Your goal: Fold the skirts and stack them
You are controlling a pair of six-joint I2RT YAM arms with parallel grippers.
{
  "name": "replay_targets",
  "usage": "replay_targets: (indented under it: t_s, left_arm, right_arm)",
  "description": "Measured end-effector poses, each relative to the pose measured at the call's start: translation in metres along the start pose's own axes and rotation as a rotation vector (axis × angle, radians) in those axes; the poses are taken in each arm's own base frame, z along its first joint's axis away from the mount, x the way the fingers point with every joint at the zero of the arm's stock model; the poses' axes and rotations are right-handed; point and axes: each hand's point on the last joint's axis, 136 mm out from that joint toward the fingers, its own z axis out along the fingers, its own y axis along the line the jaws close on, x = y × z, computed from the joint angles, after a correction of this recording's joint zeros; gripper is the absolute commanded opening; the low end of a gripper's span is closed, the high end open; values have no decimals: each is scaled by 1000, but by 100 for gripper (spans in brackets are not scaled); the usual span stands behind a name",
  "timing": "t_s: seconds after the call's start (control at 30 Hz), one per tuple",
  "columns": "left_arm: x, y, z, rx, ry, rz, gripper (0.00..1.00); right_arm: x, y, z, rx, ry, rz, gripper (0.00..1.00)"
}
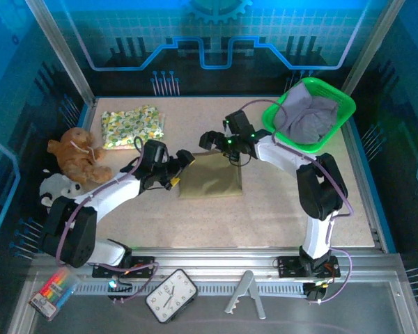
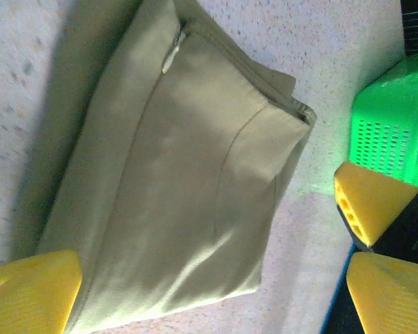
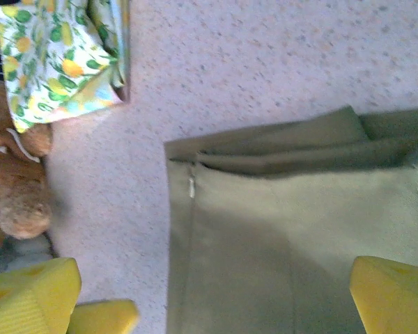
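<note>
Table: overhead, basketed lavender skirt; close-up, zipper on olive skirt.

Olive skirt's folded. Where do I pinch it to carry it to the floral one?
Probably the far edge of the olive skirt, where the folded layers' ends lie stacked, so one pinch catches all. Come in low from the far side with the open right gripper hovering there.

The left arm and right arm are showing white shells with black joints; lilac cables are looping alongside, and ribbed yellow finger pads are tipping each.
</note>
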Motion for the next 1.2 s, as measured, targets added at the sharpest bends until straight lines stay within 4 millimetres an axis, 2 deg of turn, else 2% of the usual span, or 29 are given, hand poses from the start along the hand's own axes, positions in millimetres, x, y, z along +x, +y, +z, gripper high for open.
replay_targets:
  t_s: [0.13, 0.33, 0.43, 0.63, 0.73, 0.8, 0.93, 1.07, 1.17, 1.2]
  left_arm:
    - [9, -8, 10, 79, 11, -86, 99]
    - [5, -18, 23, 132, 5, -137, 99]
    - [4, -12, 31, 120, 4, -144, 99]
    - [6, 24, 50, 33, 1, -166, 99]
    - [4, 19, 53, 61, 1, -158, 99]
    - [5, 15, 54, 77, 9, -146, 99]
    - [9, 9, 49, 59, 38, -90, 99]
    - [-2, -19, 23, 7, 5, 71, 99]
    - [-24, -42, 0, -52, -83, 203, 99]
    - [-31, -45, -6, -80, -106, 242, 98]
  right_arm:
    - [-5, 4, 12, -23, 18, 32, 100]
    - [1, -8, 30, -14, 56, 90, 100]
    - [1, -16, 37, -10, 72, 109, 100]
    - [-7, -37, 56, 20, 70, 132, 100]
    - [-9, -49, 65, 35, 80, 147, 100]
    - [-14, -47, 63, 27, 70, 135, 100]
    - [-10, -47, 59, 35, 81, 107, 100]
    - [1, -43, 32, 42, 83, 96, 99]
    - [11, -41, 8, 39, 74, 92, 91]
    - [16, -41, 1, 38, 75, 92, 81]
